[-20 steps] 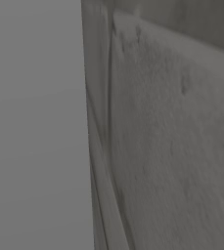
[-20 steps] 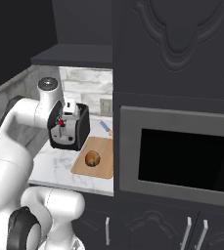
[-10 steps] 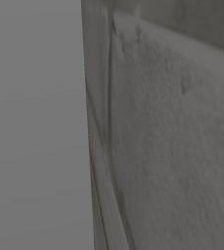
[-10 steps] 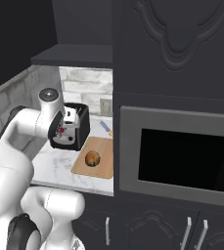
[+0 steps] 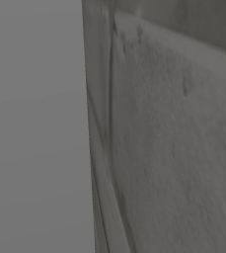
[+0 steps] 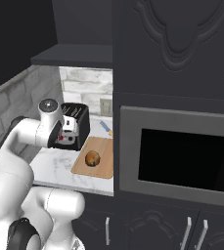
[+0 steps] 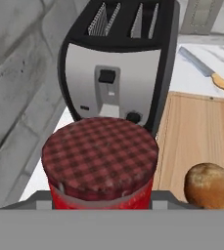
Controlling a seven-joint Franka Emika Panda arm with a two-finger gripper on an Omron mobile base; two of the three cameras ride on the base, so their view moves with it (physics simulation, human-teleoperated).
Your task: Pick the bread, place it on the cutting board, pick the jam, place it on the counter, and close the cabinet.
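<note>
Right, down my hand camera the jam jar [image 7: 100, 163] sits dead centre and close, its red checked lid toward me and its red body dropping behind the bottom of the view. I cannot see the fingertips themselves, so I cannot tell whether the gripper is clamped on the jar or loose around it. In the right base view the gripper [image 6: 66, 138] is tucked against the front of the toaster [image 6: 73, 126], with a bit of the red jar showing from that side.

Just behind the jar in the hand view stands the toaster [image 7: 118, 63], black and silver, its slots upward. To the right of it lies the wooden cutting board [image 7: 201, 136], and the bread [image 7: 212, 186] rests on the board's near part; from the base I see the bread [image 6: 92, 158] as a brown round lump on the cutting board [image 6: 95, 157]. Beyond the board a knife [image 7: 206, 71] lies on the white marble counter [image 6: 52, 166]. The dark microwave [image 6: 179, 156] sits right of the counter nook.
</note>
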